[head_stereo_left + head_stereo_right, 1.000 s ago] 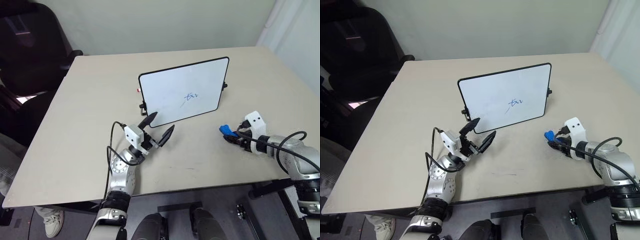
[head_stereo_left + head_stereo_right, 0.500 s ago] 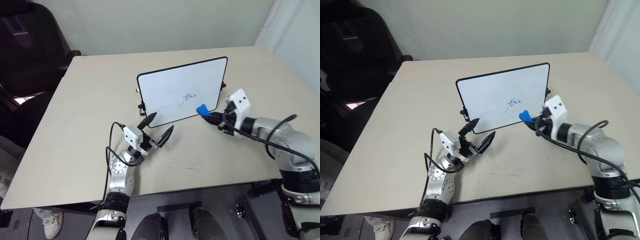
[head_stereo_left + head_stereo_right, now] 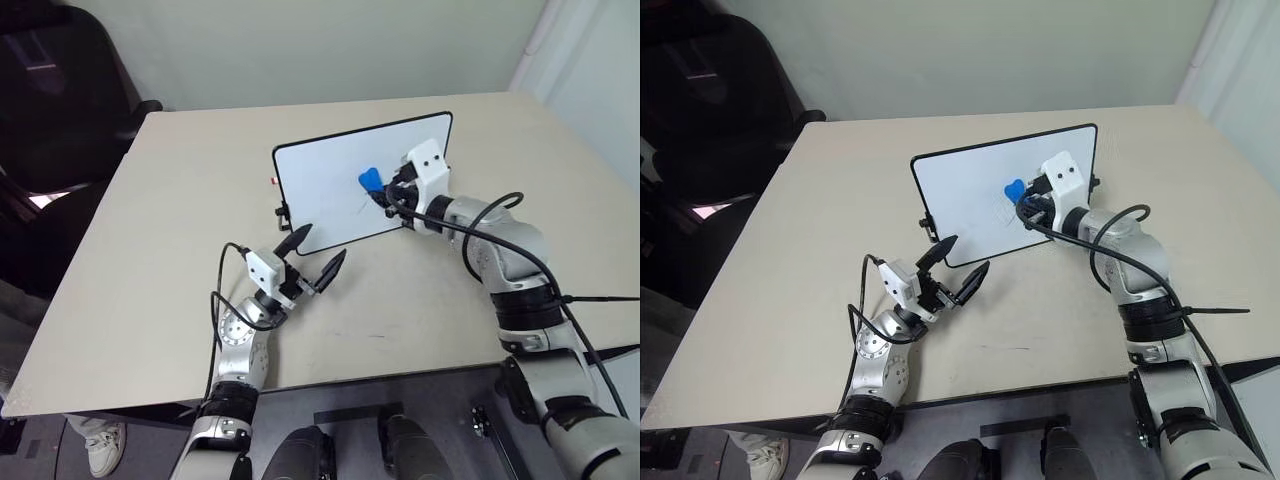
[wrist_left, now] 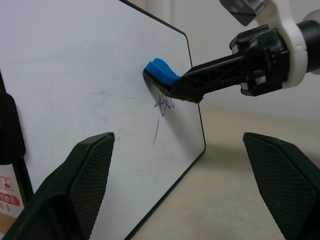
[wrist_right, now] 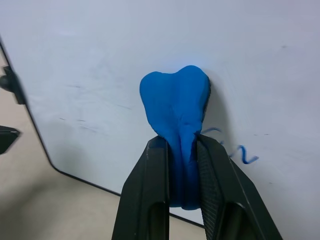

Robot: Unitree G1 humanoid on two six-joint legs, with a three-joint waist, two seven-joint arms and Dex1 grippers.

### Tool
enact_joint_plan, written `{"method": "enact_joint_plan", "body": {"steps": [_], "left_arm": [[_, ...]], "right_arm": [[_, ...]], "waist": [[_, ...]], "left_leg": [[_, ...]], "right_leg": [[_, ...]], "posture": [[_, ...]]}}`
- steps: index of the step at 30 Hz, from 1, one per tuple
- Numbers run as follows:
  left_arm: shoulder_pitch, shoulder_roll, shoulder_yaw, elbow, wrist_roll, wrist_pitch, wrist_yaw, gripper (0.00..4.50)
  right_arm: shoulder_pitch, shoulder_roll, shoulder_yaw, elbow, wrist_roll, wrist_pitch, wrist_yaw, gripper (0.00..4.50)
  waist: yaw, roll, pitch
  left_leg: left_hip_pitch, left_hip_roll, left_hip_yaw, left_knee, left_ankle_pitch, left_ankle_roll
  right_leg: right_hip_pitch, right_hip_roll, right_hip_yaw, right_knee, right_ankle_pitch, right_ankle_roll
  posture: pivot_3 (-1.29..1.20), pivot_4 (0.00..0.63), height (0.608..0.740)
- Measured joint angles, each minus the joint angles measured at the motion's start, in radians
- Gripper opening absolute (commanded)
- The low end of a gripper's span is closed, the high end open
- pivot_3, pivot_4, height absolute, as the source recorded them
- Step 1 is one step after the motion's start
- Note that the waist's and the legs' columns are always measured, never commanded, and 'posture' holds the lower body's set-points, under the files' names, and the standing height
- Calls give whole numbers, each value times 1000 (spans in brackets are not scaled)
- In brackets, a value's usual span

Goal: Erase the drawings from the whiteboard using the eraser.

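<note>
Big beige table point(image 3: 150, 250) fills the scene, and standing upright near its middle is the whiteboard point(image 3: 320, 190), white face turned toward the robot, thin black frame, small black feet planted on the tabletop. A dark chair point(image 3: 60, 90) sits off the table's far left corner.

Now the right arm, reaching in from the right side, white housing up against the board's right half. The right gripper point(image 5: 185, 165) has its two black fingers pinched tight on the eraser point(image 5: 176, 107), the soft blue block squeezed between them and bulging out past the tips. The eraser's front end is pressed against the board's face, right on the upper end of the drawings point(image 4: 162, 107). From the left wrist camera you can see the blue scribble and a thin stroke trailing down below the eraser, and on the right wrist view a couple of little blue curls sit just beside the fingers.

Left side: the left gripper point(image 3: 315, 258) hovers over the table just in front of the board's lower left corner, fingers spread wide apart, nothing between them, pointing toward the board.

Smallest of all, a tiny red-and-white tag point(image 3: 276, 181) peeks out at the board's left edge.
</note>
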Motion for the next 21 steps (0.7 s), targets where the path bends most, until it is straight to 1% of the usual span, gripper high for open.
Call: {"method": "enact_joint_plan", "body": {"steps": [6,11,17,21], "left_arm": [[2,3,7,0,0,0,1,4500],[3,2,9,-1,0,0,2,4500],[7,2,11,-9,1,0,3,4500],[8,2,12,-9,1,0,3,4500]], "right_arm": [[13,0,36,11,-47,-9,1,443],[56,-15,84,81,-110,21,1,443],[70,-13,63,58,-105,21,22,443],[11,11,10,40,-75,21,22,443]], "waist": [[-6,0,0],[-8,0,0],[-9,0,0],[-12,0,0]], "left_leg": [[-1,0,0,0,0,0],[-1,0,0,0,1,-1],[-6,1,0,0,2,-3],[-8,0,0,0,3,-3]], "right_leg": [[0,0,0,0,1,-1],[0,0,0,0,2,0],[-2,1,0,1,3,-2],[-5,1,1,1,4,-3]], "posture": [[0,150,726],[0,150,726],[0,150,726],[0,150,726]]}}
